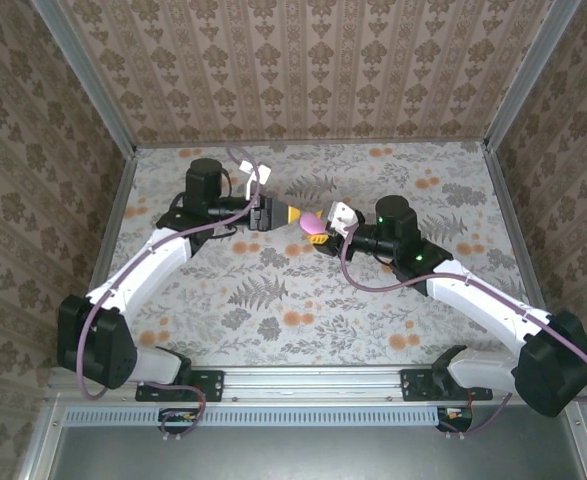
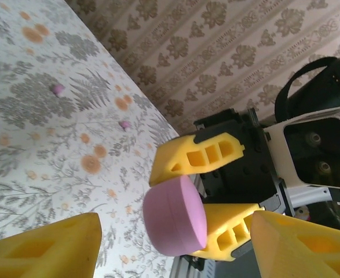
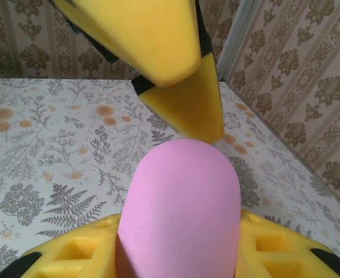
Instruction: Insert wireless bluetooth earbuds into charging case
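Pink case [image 1: 315, 227] off counter [image 1: 273, 310], clamped in right end effector [image 1: 323, 233]; left end effector [image 1: 295, 214] just beside it, fingers apart.
Left wrist: case [image 2: 175, 216] between right end effector's yellow fingers [image 2: 200, 155]; two small pink earbuds [image 2: 58, 89] on counter well beyond.
Right wrist: case [image 3: 178, 208] gripped between own fingers [image 3: 71, 252]; left end effector's tips just above.

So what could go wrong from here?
The pink case is pinched between the right fingers above the table. The open left fingers, close beside it, could knock it loose. Both earbuds lie loose on the table, away from the case, so a careless pickup might send them rolling.
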{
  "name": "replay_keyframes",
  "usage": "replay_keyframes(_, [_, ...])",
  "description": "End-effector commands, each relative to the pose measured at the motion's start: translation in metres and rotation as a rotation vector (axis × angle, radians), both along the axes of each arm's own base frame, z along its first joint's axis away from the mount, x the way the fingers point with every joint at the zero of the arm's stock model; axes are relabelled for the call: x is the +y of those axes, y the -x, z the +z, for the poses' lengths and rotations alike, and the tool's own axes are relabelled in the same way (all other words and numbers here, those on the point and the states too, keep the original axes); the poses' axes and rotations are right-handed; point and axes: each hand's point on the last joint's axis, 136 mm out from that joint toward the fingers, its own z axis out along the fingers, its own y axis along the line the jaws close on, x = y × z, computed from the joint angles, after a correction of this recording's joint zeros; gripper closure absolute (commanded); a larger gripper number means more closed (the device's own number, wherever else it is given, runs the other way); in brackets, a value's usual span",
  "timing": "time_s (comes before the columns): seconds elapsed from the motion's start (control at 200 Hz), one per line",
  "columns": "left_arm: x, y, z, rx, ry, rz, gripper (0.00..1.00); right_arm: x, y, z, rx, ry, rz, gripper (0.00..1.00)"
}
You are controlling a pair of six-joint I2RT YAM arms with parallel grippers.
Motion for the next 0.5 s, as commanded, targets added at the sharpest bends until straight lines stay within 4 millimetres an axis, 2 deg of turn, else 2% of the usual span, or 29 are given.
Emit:
replay_keyframes(0.0, [-0.012,0.012,0.010,0.015,0.024,-0.076,0.33,-0.003,-0.001,0.013,-0.072,-0.007,-0.010,0.69])
replay_keyframes(0.21, [-0.022,0.012,0.006,0.039,0.021,-0.093,0.38,-0.003,-0.004,0.019,-0.097,-0.016,-0.020,0.68])
replay_keyframes(0.495, [-0.027,0.002,-0.001,0.077,0.011,-0.053,0.50,0.000,-0.004,0.022,-0.122,-0.010,-0.005,0.67])
